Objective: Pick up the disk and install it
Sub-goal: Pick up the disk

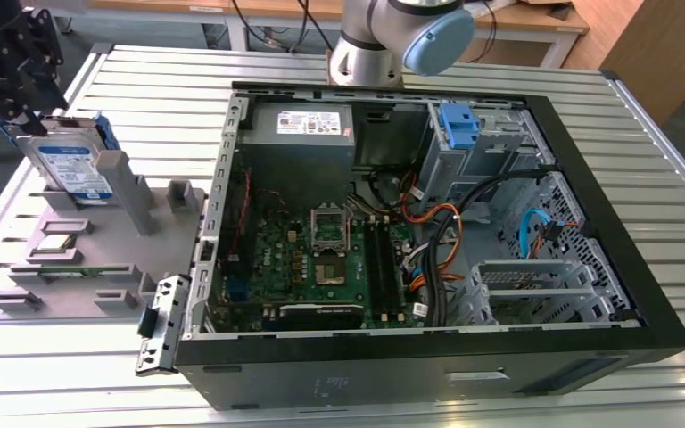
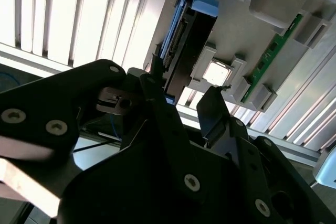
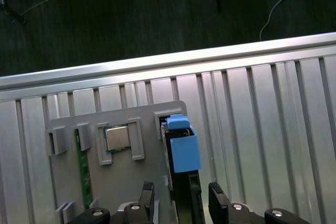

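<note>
Hand [image 3: 182, 188] hovers over disk [image 3: 184, 148], slatted metal table [image 3: 252, 129] beneath.

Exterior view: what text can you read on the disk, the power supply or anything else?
Disk label: blue and white, print too small to read.
Power supply sticker: white, print too small to read.
Motherboard: no markings legible.
No text can be quoted from any view.

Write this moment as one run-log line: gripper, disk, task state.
gripper: open, over disk, not gripping | disk: upright in grey holder, outside PC case | task: disk not yet picked
</note>
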Motion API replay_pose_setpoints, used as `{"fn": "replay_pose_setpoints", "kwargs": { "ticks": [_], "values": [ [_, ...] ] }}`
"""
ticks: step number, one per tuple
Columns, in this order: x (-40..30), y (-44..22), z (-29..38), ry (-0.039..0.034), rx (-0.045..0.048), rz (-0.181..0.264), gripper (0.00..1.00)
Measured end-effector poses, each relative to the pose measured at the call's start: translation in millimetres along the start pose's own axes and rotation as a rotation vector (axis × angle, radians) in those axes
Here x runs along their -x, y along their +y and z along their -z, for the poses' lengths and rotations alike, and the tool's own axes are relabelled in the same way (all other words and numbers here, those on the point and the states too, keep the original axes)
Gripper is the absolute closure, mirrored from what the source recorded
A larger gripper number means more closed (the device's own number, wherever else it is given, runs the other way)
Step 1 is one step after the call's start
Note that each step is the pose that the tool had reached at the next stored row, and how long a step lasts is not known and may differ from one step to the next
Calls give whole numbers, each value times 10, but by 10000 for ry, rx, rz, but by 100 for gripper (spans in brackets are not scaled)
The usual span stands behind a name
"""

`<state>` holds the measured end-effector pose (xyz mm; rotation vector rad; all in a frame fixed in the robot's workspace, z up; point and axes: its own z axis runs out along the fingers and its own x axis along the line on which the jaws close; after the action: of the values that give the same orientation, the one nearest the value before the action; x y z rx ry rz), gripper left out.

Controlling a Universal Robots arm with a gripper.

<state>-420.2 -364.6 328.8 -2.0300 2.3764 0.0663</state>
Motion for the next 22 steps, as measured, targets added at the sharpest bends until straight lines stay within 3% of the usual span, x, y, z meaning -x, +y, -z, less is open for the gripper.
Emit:
{"fn": "replay_pose_setpoints", "kwargs": {
  "ticks": [11, 22],
  "values": [
    [-2, 10, -40, -18, -122, 60, 47],
    [5, 28, -71, -15, -143, 61, 47]
  ]
}}
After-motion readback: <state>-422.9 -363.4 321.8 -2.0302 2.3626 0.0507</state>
